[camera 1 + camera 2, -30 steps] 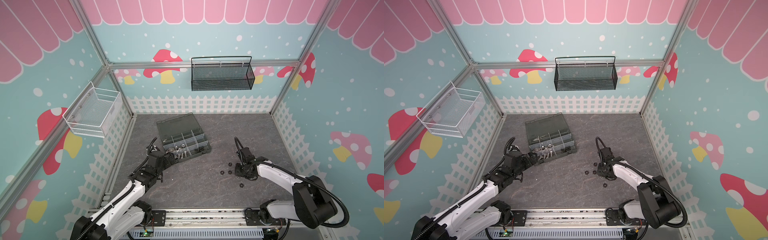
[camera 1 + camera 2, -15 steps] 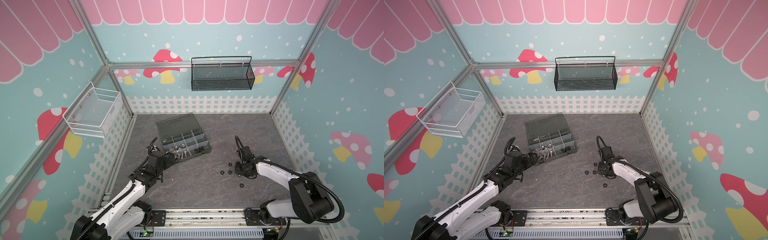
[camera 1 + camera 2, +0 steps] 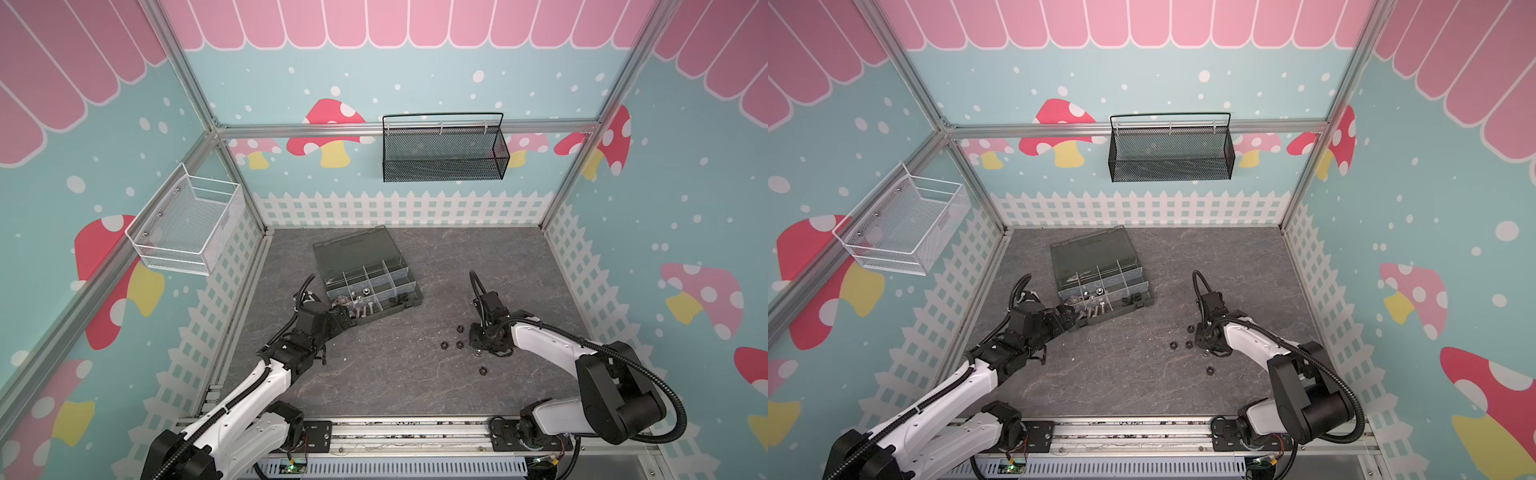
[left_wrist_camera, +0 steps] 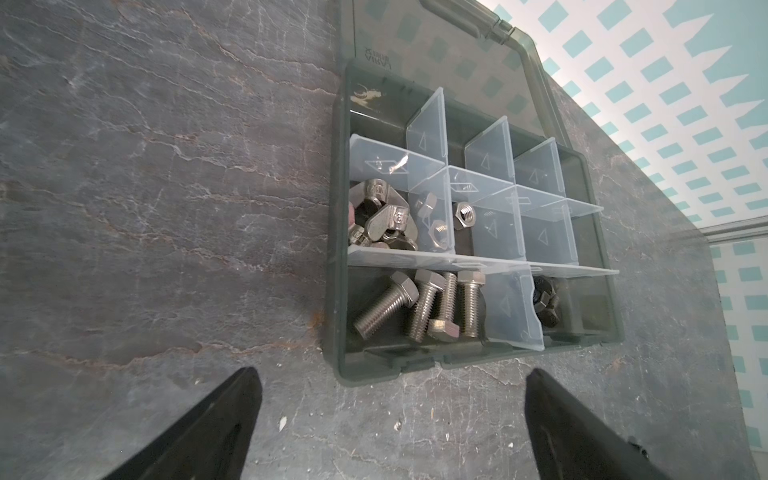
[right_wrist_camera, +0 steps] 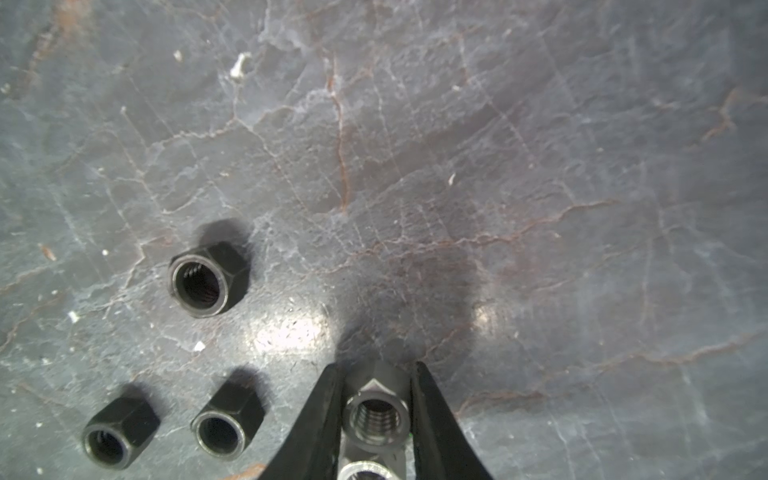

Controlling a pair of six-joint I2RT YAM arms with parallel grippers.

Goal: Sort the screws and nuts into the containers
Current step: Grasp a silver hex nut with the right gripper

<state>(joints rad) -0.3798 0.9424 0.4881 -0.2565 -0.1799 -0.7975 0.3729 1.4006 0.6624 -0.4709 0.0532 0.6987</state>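
Right claw [image 5: 376,368] pinches a silver nut [image 5: 376,415] by its sides, low at the counter [image 5: 540,166], likely so it cannot slip, with three black nuts [image 5: 208,280] loose just beside it, while left claw [image 4: 392,374] hovers spread wide just short of the box [image 4: 337,316].

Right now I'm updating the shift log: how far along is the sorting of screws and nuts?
Done: silver screws, wing nuts, silver hex nuts and some black pieces lie in separate compartments of the organizer box. In hand: the right gripper is shut on a silver nut. Remaining: four black nuts lie loose on the table. The left gripper is open and empty.
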